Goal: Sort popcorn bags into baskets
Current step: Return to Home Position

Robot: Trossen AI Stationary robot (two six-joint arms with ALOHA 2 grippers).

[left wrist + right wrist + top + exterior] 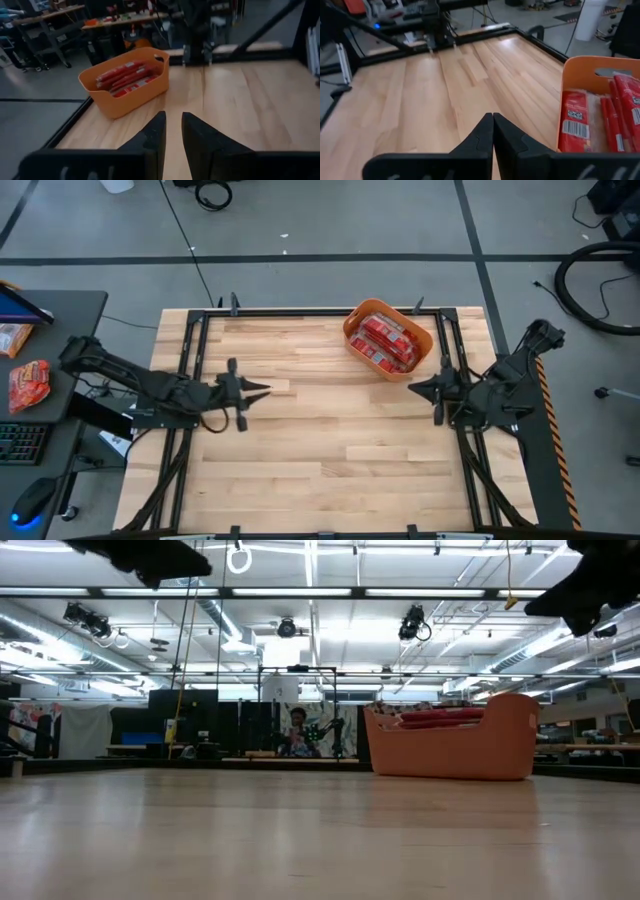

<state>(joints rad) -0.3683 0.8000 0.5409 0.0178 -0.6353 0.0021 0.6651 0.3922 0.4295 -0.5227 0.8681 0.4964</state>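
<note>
Orange tub (349,330) near the far right corner of the wooden counter (330,450), packed with red popcorn bags (388,342), white barcode labels showing on some. Left end effector (263,391) raised over the counter's left side, well apart from the tub, fingers parted by a narrow gap and holding nothing. Right end effector (413,388) raised at the right edge, just in front of the tub, fingers pressed together and empty. Bare wood between the two arms.
</note>
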